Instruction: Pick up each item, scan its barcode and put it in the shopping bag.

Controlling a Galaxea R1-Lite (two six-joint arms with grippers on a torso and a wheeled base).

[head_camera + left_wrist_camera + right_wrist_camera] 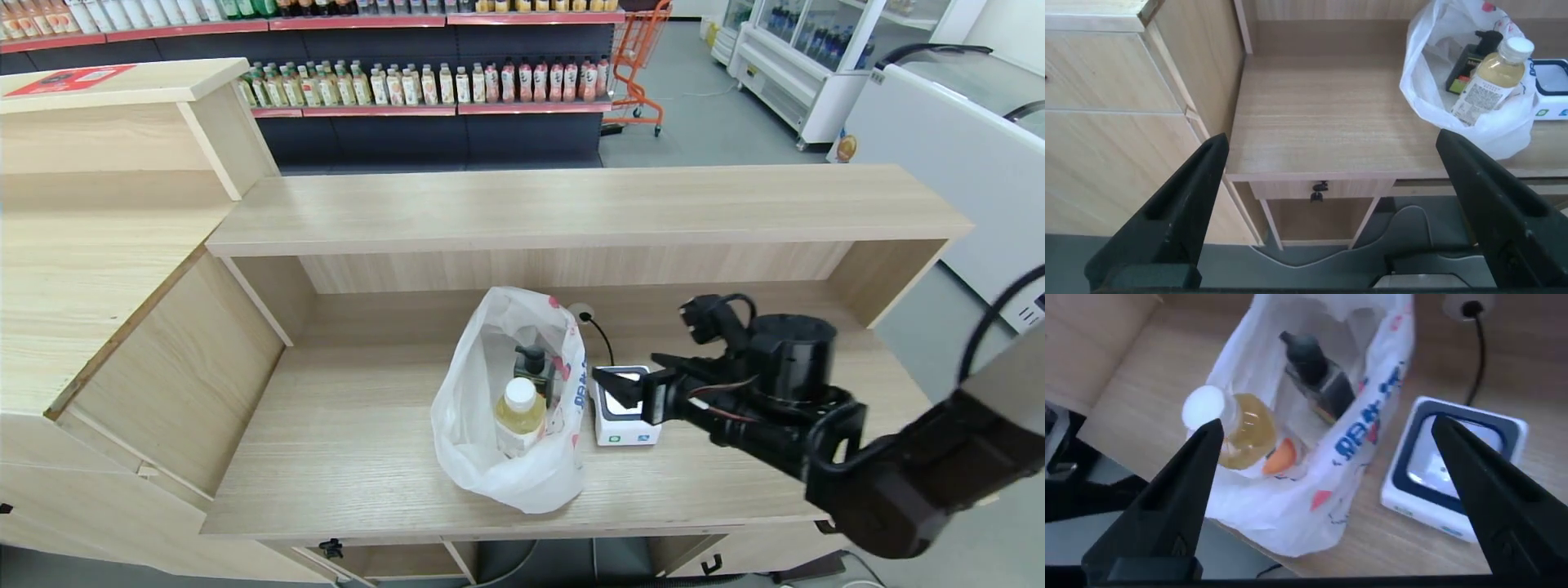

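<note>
My right pincer (641,376) hangs released and empty just above the scanner (624,426). At the scanner's 9 o'clock, just beside it, the bag (506,465) stands open on the worktop (343,441). It holds a yellow bottle (520,412) and, at that one's 12 o'clock, a dark pump bottle (535,363). My left pincer (1333,143) is spread wide and empty off the worktop's near edge, well apart from the bag.

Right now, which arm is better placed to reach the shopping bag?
Right: the right tool hangs open over the scanner beside the shopping bag; the left tool sits off the counter's front edge.
</note>
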